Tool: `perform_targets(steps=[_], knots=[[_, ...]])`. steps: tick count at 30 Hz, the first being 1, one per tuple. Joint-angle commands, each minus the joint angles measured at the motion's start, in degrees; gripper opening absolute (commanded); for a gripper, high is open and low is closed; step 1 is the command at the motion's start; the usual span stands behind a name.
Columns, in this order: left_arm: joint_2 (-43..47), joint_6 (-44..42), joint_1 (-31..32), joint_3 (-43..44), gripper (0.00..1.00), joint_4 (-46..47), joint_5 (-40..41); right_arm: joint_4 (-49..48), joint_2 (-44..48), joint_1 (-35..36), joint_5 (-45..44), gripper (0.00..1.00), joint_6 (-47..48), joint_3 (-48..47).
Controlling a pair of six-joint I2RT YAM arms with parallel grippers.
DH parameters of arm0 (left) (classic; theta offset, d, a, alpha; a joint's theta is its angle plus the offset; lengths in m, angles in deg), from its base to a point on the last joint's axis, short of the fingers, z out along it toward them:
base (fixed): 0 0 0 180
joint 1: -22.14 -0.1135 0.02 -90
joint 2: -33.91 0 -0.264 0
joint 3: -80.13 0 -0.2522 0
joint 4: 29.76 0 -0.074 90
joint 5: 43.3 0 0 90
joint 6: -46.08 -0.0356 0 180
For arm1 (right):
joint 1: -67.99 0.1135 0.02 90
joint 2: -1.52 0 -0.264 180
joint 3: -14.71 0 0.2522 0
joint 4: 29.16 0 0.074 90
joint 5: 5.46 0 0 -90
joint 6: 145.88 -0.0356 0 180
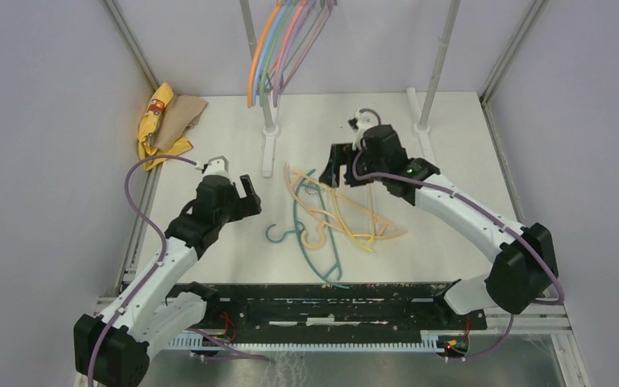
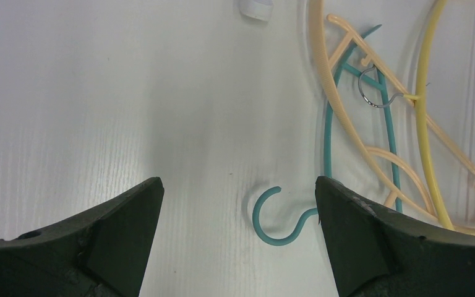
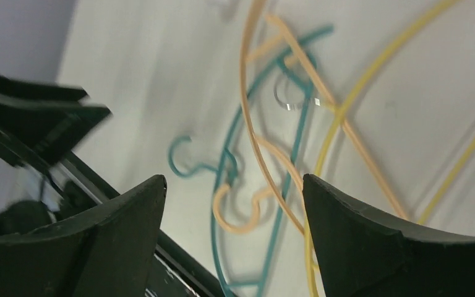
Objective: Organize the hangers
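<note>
Teal hanger point(image 2: 328, 142) seemingly lies beneath peach hanger point(image 2: 346, 124).

The left arm point(image 1: 161, 266) bends at the elbow and reaches forward and to the right. The left gripper point(image 1: 251, 196) is held low with its two fingers wide apart, and it holds nothing. The right arm point(image 1: 467, 214) reaches forward and to the left. The right gripper point(image 1: 337, 167) points more sideways than down, wide apart and empty too.
</note>
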Motion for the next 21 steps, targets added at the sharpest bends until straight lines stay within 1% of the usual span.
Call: perform_targets(steps=[1,3,5,7,10,14,19,21], knots=[[-0.6,0.9,-0.3,-0.6,0.99,3.6,-0.9,9.8,-1.0,4.1,-6.2,0.82,10.2,4.5],[-1.2,1.0,-0.3,-1.0,0.99,3.9,-1.1,9.3,-2.2,4.6,-6.5,0.76,9.8,7.6],[-1.6,1.1,-0.3,-1.4,0.99,4.1,-1.4,7.4,-2.9,4.8,-7.0,0.74,8.8,11.5],[-1.7,1.2,-0.3,-1.8,0.99,4.5,-1.9,5.6,-3.6,4.9,-7.7,0.72,8.6,13.4],[-1.7,1.3,-0.3,-2.2,0.99,4.8,-2.0,5.0,-5.9,4.9,-8.6,0.69,8.7,13.7],[-1.6,1.6,-0.3,-2.6,0.99,5.1,-2.2,3.3,-9.6,5.0,-7.5,0.59,8.3,13.6],[-1.5,1.6,-0.3,-2.8,0.99,5.0,-2.0,1.1,-13.1,4.9,-6.4,0.53,7.3,14.5],[-1.5,1.6,-0.3,-2.8,0.99,4.9,-1.9,0.1,-13.5,4.9,-6.3,0.49,6.9,15.3]])
